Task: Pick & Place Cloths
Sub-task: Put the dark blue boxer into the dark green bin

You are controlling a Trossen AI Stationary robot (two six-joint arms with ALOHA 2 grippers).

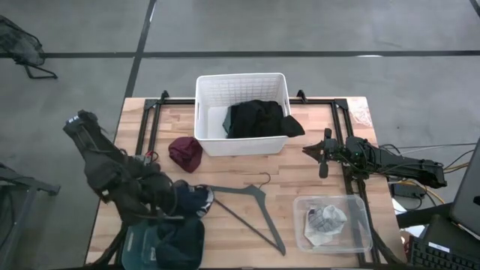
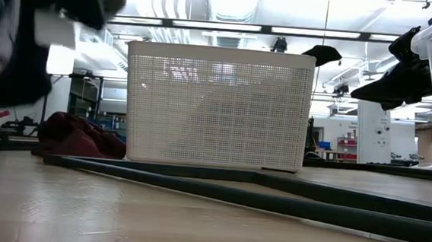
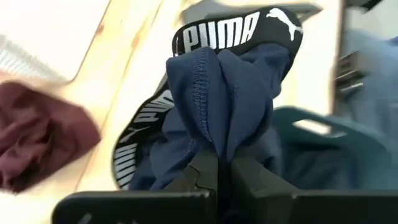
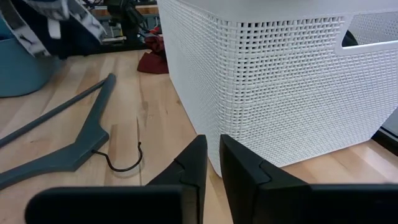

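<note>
left fingers (image 3: pixel 219 163) pinching navy cloth (image 3: pixel 227 99), right fingers (image 4: pixel 212 163) nearly closed, empty, beside white basket (image 4: pixel 280 81)

A dark navy cloth with white lettering (image 3: pixel 217 93) is held up in the left gripper at about 7 o'clock above the table. A teal cloth (image 1: pixel 165 241) is heaped just below it. A maroon cloth (image 1: pixel 185 153) is crumpled near 9 o'clock. A black cloth (image 1: pixel 259 118) is draped at 12 o'clock. Crumpled white and pale-blue pieces (image 1: pixel 324 222) are seen at 4 o'clock.
</note>
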